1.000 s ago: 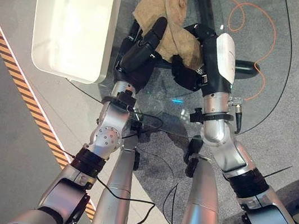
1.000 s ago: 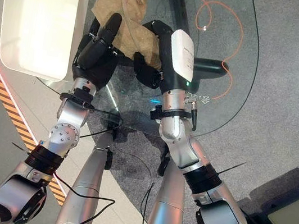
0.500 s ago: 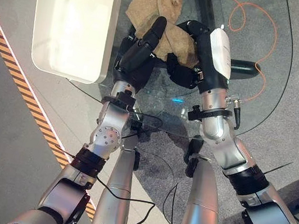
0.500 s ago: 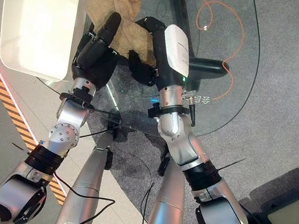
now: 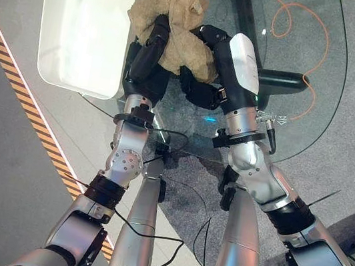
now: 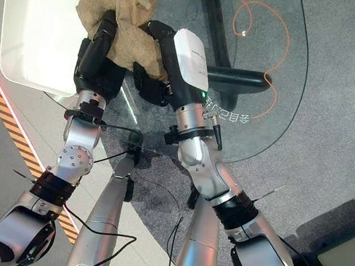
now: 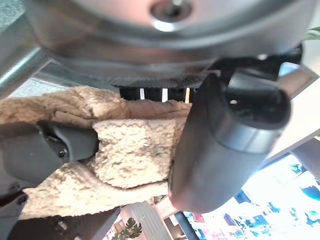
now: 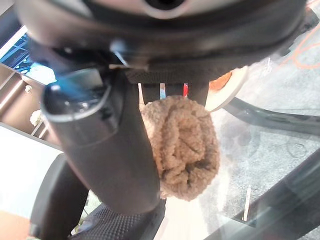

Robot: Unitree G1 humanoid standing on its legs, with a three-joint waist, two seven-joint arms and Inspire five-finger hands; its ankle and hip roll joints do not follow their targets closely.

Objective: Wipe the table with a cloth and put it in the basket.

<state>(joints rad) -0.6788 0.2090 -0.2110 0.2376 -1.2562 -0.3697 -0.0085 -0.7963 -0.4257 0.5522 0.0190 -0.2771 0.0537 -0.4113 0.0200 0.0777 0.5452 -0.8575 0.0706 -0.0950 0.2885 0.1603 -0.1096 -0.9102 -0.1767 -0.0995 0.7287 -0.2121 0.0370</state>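
Note:
The tan cloth [image 5: 176,11] is bunched into a lump above the glass table [image 5: 287,123], right beside the right side of the white basket [image 5: 81,16]. My left hand [image 5: 144,67] grips its left side, with fingers curled into the folds. In the left wrist view the cloth [image 7: 130,150] sits between the thumb [image 7: 225,150] and the fingers. My right hand [image 5: 202,86] is curled round the cloth's right side. A roll of the cloth [image 8: 182,145] shows next to the thumb [image 8: 105,150] in the right wrist view.
The basket stands at the table's far left and overhangs the glass edge. Through the glass I see the black table base [image 5: 288,76] and an orange cable [image 5: 314,60] on the grey carpet. A striped tape line [image 5: 21,95] runs along the floor on the left.
Both hands have carried the cloth left toward the basket's right side. The cloth is more bunched up, and the left hand's fingers, straight before, now curl into it.

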